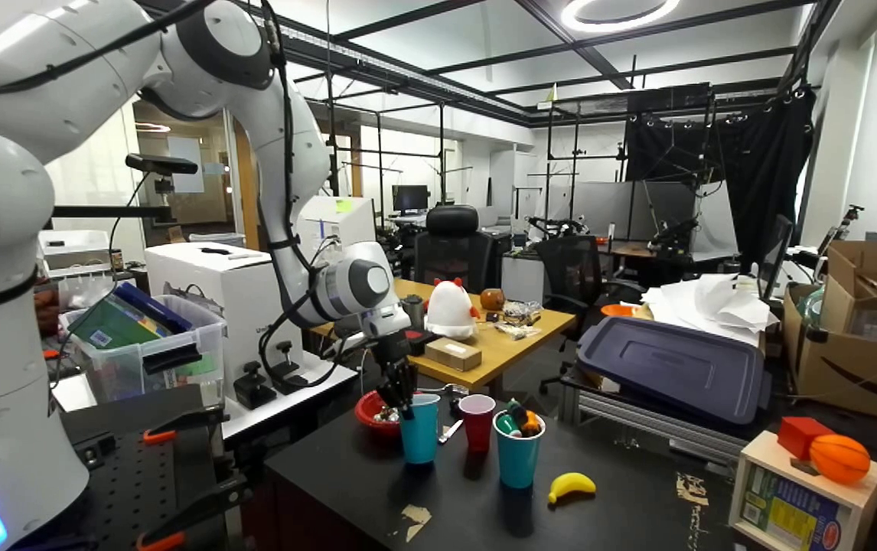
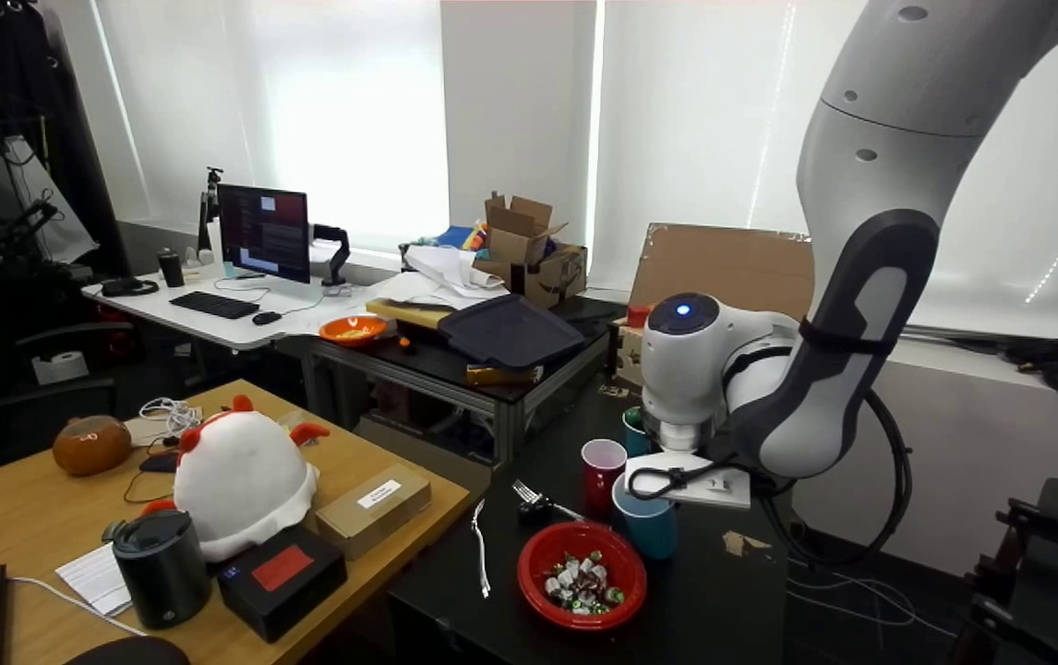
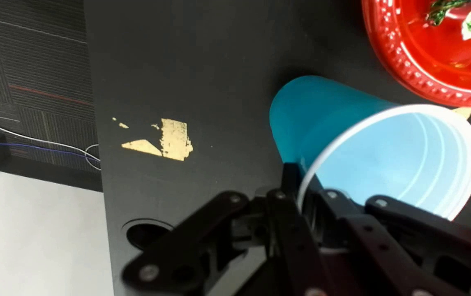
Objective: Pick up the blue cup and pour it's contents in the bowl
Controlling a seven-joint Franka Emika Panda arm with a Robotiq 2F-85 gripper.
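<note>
On the black bench (image 1: 630,471), or just above it, the blue cup (image 1: 420,440) is up straight; I can't tell if its bottom touches. It looks like thin plastic, so it should be very light. I think it is stiff enough for careful lifting, but it may squash if squeezed hard. It probably won't smash if dropped. Its sides look smooth, so it may slip or twist. The claw (image 3: 302,183) is pinching its rim, one fingertip inside the cup and one outside. That rim seems a good place to hold, though a deeper bite should help, because the cup could tip when held by one edge. Only pale wall shows inside. Just beside the cup is the red bowl (image 3: 408,68) with shiny sweets (image 2: 583,586), so I guess the pouring is done. Farther out come a small red cup (image 1: 477,428), another blue cup (image 1: 517,463) with bright little things (image 1: 532,423) in it, and a yellow banana (image 1: 572,486).
</note>
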